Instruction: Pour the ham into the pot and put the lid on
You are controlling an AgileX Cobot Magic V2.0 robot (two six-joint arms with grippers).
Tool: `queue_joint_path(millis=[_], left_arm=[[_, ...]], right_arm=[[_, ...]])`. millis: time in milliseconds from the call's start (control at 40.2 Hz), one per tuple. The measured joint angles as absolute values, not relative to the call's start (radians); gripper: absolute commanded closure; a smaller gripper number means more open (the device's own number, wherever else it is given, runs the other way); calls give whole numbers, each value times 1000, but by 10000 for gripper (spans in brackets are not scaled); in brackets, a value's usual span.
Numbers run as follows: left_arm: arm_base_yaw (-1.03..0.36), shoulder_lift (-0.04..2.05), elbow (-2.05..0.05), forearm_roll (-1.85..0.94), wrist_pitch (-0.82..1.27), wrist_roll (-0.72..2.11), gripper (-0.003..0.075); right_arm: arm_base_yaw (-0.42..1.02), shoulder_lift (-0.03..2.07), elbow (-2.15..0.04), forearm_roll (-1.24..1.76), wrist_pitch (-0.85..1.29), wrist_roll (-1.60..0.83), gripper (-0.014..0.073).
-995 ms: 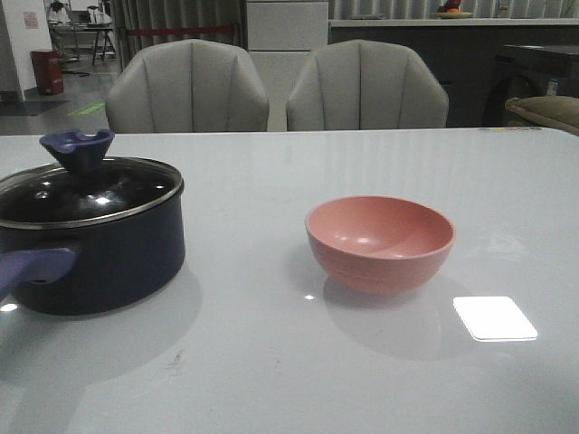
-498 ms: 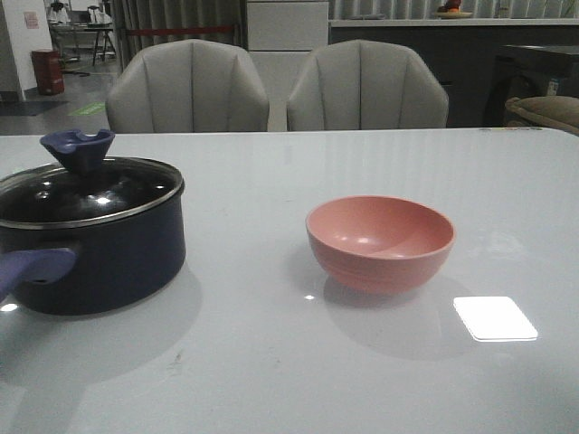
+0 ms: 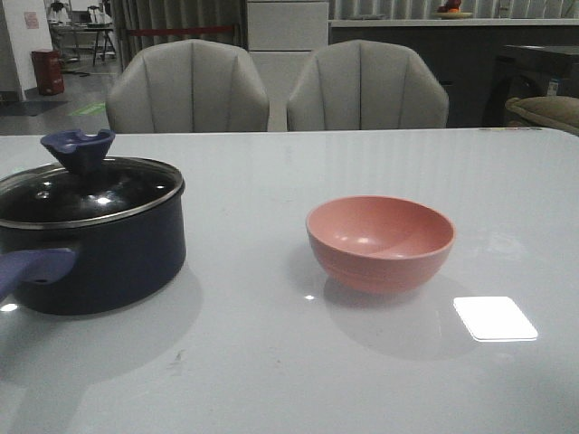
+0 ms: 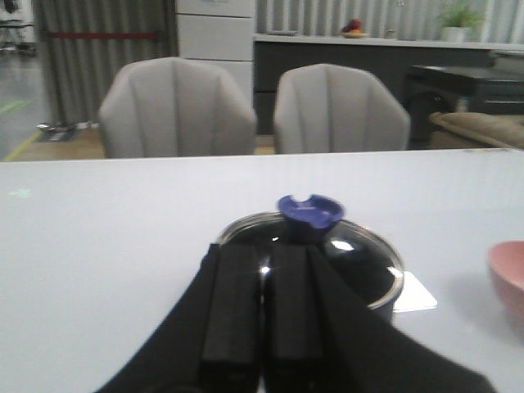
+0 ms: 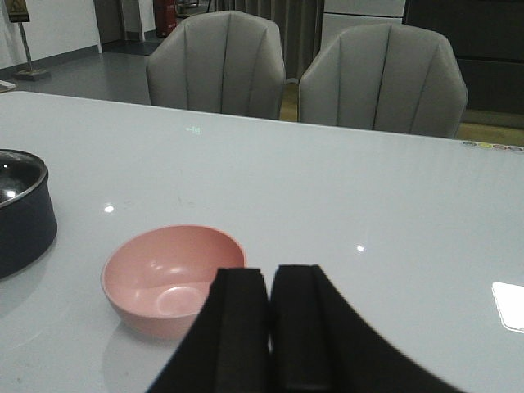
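1. At the left of the front view, a large dark navy round saucepan (image 3: 90, 262) is seen standing on the pale glossy counter (image 3: 271, 362), its blue-purple side handle (image 3: 32, 268) pointing toward the camera at the left edge.
2. The pot is covered by a round glass lid with a metal rim (image 3: 86, 192), seated level on the rim, with a dark blue notched knob (image 3: 77, 149) on top.
3. Through the dark glass, no orange ham slices can be made out.
4. The left pincer (image 4: 264, 311) is seen only in the left wrist view, near the pot; its black fingers (image 4: 232, 311) are pressed together with nothing held between them.
5. To the right of the pot and well apart from it, a pink round bowl (image 3: 380, 242) is seen upright on the counter, and its visible interior shows no slices.
6. The right pincer (image 5: 268, 336) is seen only in the right wrist view, near the bowl; its fingers (image 5: 240, 336) are likewise closed on nothing.
7. Beyond the counter, two grey padded chairs (image 3: 190, 88) are placed side by side.
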State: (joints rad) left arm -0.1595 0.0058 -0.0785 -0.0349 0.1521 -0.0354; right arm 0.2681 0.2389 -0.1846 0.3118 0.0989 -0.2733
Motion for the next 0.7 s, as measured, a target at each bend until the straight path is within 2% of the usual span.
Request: queue_joint_path(millis=[224,423,697], left_arm=[[44,-5,5,-33,59,-35,599],[54,-4,5,-33,48,-35,599],[-15,-4,5,-33,42,-35,599]], right_arm=[[268,239,-185,312,99,-273,444],[268,239,-185,312,99,-273,444],[268,239,-185,312,99,-273,444]])
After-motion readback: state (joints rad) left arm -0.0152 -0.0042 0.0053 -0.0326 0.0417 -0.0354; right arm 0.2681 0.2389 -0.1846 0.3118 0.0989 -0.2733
